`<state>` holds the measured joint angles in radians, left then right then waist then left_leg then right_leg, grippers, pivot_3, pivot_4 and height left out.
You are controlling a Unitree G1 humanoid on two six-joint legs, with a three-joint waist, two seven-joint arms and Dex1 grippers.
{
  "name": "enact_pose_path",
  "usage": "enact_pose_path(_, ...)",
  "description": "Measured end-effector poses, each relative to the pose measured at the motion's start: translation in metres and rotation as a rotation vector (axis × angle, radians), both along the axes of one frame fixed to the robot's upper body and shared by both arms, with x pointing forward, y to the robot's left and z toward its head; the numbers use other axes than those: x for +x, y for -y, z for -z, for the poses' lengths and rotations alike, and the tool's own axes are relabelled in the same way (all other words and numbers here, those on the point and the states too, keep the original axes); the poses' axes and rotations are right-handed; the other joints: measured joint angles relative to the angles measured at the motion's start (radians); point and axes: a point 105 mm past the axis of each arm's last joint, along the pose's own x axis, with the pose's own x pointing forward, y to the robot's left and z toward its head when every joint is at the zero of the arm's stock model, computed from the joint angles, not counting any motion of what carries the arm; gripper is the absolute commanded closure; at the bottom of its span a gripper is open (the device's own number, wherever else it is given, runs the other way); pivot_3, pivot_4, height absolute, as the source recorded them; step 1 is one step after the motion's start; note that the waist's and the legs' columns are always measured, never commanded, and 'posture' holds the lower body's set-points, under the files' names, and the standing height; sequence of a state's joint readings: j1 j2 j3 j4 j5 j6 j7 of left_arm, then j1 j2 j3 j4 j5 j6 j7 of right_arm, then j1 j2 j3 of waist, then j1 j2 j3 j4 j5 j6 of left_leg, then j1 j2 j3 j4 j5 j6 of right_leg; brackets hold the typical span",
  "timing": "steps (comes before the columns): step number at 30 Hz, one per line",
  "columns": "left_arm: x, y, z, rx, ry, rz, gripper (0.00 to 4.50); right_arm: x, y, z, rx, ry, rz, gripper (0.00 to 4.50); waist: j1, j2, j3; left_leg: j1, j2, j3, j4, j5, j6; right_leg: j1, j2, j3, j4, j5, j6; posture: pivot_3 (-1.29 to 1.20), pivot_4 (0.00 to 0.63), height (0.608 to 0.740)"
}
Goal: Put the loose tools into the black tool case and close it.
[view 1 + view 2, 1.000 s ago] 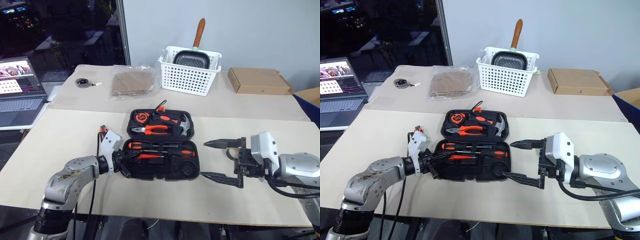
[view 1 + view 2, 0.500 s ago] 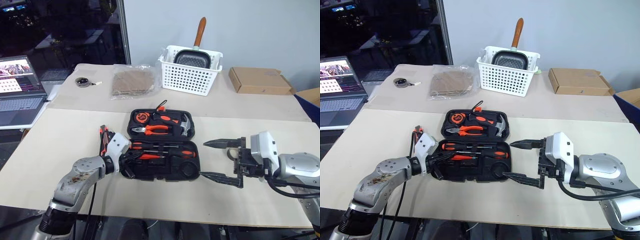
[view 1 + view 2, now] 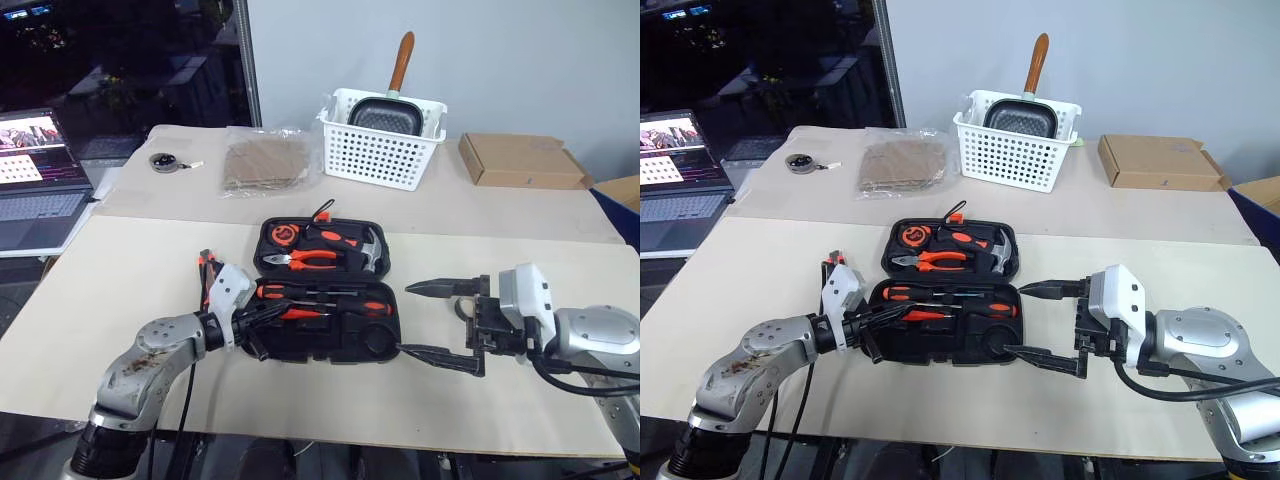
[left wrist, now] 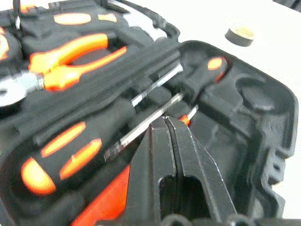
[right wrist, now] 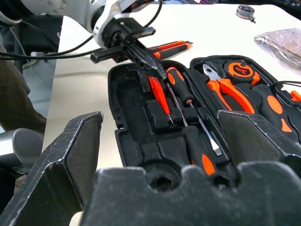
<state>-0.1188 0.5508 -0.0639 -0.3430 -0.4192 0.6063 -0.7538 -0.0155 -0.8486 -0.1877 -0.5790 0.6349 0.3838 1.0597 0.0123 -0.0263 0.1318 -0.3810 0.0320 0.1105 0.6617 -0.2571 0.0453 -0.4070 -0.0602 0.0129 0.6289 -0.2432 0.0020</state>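
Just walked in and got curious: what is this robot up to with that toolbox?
It is packing tools into an open black tool case on the table. Two screwdrivers and a thin red cutter already lie in the near half. The left gripper, shut, pokes in at the case's left end, over the tools. The right gripper hovers wide open beside the right end. A box cutter and a small tape roll lie outside on the table.

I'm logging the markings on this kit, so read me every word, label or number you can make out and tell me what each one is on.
"3m": on the round orange tape measure in the lid of the black tool case.
Laptop screen: too small to read.
Brown cardboard box: small mark, unreadable.
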Motion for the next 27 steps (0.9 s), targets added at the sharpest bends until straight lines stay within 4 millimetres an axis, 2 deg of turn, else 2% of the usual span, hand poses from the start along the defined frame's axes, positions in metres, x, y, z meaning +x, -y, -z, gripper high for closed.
enact_pose_path(10, 0.016, 0.006, 0.009, 0.039, 0.091, -0.029, 4.44, 0.0, 0.0, 0.0, 0.001, 0.0, -0.001, 0.0, -0.005, 0.0, 0.0, 0.002, 0.002, 0.0, 0.0, 0.0, 0.0, 0.001, -0.001, 0.001, 0.0, 0.0, -0.001, 0.0, 0.15, 0.74)
enact_pose_path(20, 0.016, 0.007, 0.011, 0.025, 0.055, -0.046, 4.44, 0.0, 0.0, 0.0, 0.001, -0.001, -0.001, 0.0, -0.003, 0.001, -0.001, 0.004, 0.002, 0.001, 0.0, 0.0, 0.0, 0.003, -0.001, 0.0, 0.0, 0.0, -0.001, 0.0, 0.15, 0.74)
enact_pose_path(23, 0.015, 0.005, -0.001, -0.11, 0.015, -0.089, 4.44, 0.0, 0.0, 0.0, 0.002, -0.002, -0.002, 0.0, -0.005, 0.0, 0.0, 0.002, 0.002, 0.0, 0.0, 0.0, 0.0, 0.001, -0.002, 0.0, 0.001, 0.0, -0.001, 0.0, 0.15, 0.74)
enact_pose_path(26, 0.02, -0.008, -0.04, -0.221, 0.061, -0.165, 4.44, -0.001, 0.0, 0.0, 0.006, -0.004, -0.003, 0.0, -0.004, -0.002, 0.001, 0.001, 0.002, -0.002, 0.0, 0.0, 0.0, 0.0, -0.001, 0.0, 0.001, 0.001, -0.001, 0.0, 0.15, 0.74)
enact_pose_path(27, 0.024, -0.019, -0.06, -0.239, 0.095, -0.215, 4.44, -0.001, -0.001, 0.0, 0.011, -0.004, -0.002, 0.0, -0.003, -0.002, 0.001, 0.0, 0.002, -0.002, 0.0, 0.0, 0.0, 0.0, -0.001, 0.0, 0.001, 0.001, -0.001, 0.0, 0.15, 0.74)
